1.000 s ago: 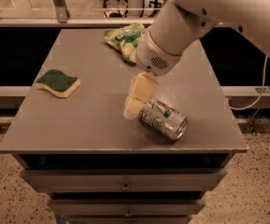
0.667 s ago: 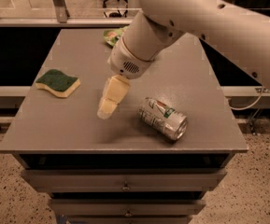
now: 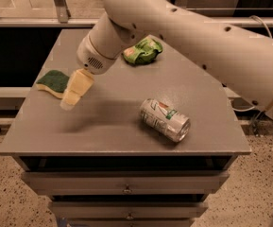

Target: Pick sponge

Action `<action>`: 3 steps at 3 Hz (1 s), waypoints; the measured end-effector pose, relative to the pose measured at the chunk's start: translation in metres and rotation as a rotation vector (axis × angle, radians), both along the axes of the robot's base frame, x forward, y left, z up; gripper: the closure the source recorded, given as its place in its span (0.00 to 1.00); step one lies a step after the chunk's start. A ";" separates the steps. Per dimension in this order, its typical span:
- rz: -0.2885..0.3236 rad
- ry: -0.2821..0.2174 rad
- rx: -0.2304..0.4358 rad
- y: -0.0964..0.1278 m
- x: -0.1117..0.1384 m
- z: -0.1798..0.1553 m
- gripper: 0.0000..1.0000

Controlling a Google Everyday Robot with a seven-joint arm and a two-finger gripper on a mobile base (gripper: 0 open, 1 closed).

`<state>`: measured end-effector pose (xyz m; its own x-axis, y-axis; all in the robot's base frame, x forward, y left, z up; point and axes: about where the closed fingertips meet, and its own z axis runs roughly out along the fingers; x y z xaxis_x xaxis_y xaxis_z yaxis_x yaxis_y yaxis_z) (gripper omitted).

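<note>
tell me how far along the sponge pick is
Early stage. Done: the gripper is at the table's left side, right beside the sponge, away from the can and the snack bag. In progress: it looks to be lining up on the sponge, which lies flat on the table, not lifted. Left: settle onto the sponge, grasp it and lift it clear.

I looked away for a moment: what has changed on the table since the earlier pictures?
The gripper swung left across the table, away from the soda can, and now hangs at the right edge of the sponge, which it has not lifted. Sponge and can lie where they were.
</note>
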<state>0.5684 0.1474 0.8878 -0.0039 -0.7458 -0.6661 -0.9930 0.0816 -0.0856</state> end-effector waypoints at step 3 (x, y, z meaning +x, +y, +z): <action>-0.040 0.031 0.050 0.051 0.040 -0.032 0.00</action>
<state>0.6082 0.1983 0.8558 -0.0539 -0.7105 -0.7017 -0.9909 0.1247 -0.0501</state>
